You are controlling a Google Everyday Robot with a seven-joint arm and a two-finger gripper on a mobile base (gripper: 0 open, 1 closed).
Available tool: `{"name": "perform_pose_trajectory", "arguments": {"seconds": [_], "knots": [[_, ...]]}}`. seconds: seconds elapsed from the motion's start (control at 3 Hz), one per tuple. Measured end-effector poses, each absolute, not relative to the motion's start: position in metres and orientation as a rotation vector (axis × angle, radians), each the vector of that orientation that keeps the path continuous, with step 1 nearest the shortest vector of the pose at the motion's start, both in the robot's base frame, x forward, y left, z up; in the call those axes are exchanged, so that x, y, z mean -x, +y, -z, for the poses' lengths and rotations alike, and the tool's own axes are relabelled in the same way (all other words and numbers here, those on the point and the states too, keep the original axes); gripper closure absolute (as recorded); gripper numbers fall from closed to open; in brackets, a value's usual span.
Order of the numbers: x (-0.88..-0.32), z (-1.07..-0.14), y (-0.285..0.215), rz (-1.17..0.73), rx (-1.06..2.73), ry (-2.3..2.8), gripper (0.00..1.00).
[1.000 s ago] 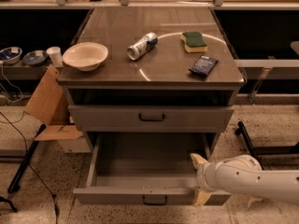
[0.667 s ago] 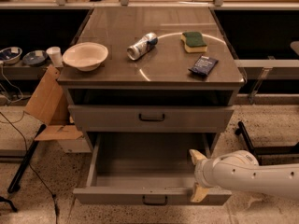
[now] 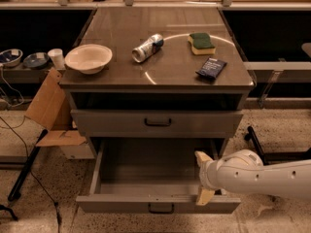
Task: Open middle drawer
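**Hand lifts, drawer stays out**

The middle drawer stands pulled far out, low below the worktop, and has not moved. The hand, fingers wide and empty, has risen slightly below the worktop's right front corner; the opening looks done

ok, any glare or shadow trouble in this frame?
Camera view: a glare arc crosses the cabinet top by the can; the recess under it is black; the open drawer is shadowed inside; the pincer, at that drawer's front right corner, is well lit.
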State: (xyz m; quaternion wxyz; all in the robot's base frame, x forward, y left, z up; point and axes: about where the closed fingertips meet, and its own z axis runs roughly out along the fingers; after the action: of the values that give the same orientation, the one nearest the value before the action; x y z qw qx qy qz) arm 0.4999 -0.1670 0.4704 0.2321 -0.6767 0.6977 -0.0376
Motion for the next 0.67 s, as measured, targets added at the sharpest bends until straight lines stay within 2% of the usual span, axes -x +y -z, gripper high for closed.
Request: {"name": "perform_pose_trajectory", "arguments": {"seconds": [0.67], "knots": [[-0.491,-0.4654,-0.1676,0.105,1.885,1.932,0.0]]}}
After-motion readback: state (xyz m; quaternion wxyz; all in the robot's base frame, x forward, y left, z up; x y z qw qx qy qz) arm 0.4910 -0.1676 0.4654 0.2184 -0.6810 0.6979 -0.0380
